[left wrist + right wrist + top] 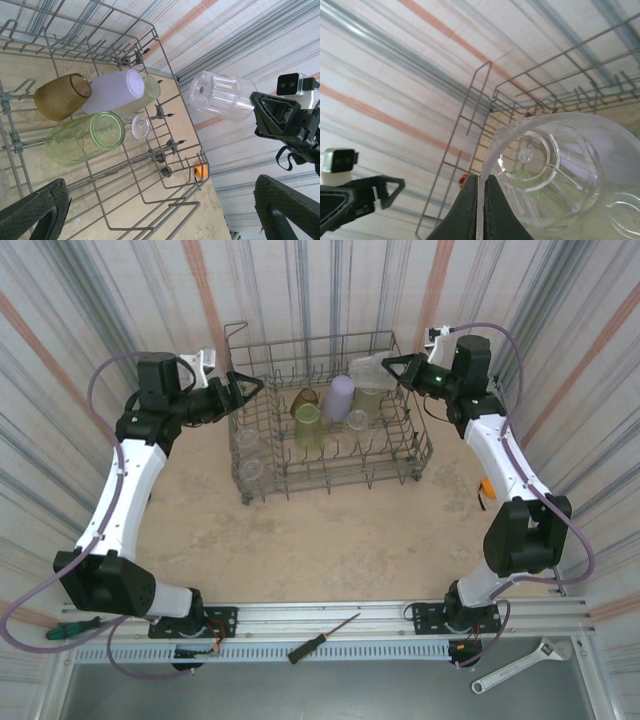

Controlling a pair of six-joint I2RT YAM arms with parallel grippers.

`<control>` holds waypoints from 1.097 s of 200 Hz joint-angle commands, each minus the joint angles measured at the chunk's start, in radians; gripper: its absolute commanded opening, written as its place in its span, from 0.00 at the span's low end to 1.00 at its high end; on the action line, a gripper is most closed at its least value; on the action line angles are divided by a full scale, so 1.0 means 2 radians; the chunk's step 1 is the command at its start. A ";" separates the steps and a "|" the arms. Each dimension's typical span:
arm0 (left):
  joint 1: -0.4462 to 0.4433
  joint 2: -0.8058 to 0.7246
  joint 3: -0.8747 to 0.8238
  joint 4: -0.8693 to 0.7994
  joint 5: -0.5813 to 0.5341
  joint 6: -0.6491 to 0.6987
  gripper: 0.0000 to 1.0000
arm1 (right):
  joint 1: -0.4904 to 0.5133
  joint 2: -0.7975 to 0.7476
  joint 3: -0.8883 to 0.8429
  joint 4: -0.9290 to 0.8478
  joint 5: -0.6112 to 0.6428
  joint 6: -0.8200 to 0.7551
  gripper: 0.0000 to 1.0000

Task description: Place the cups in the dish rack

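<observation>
Our right gripper (481, 184) is pinching a clear plastic tumbler (555, 165) over the grey wire rack (417, 448); left gripper (247, 390) gaping wide.

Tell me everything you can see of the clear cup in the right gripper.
The clear cup is see-through plastic, ribbed, with a round moulded base. It hangs on its side by the rack's far right corner, base pointing left. The right gripper pinches its rim wall; nothing else touches it.
</observation>
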 commanded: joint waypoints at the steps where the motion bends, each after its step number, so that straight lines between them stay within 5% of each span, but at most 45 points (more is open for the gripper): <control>1: -0.013 0.016 0.021 0.018 -0.006 -0.005 0.99 | 0.015 0.015 0.000 0.095 -0.045 0.043 0.00; 166: -0.048 0.082 0.023 0.164 0.029 -0.130 0.99 | 0.073 0.076 -0.059 0.405 -0.109 0.194 0.00; 219: -0.057 0.096 0.022 0.183 0.034 -0.158 0.99 | 0.077 0.118 -0.053 0.541 -0.113 0.315 0.00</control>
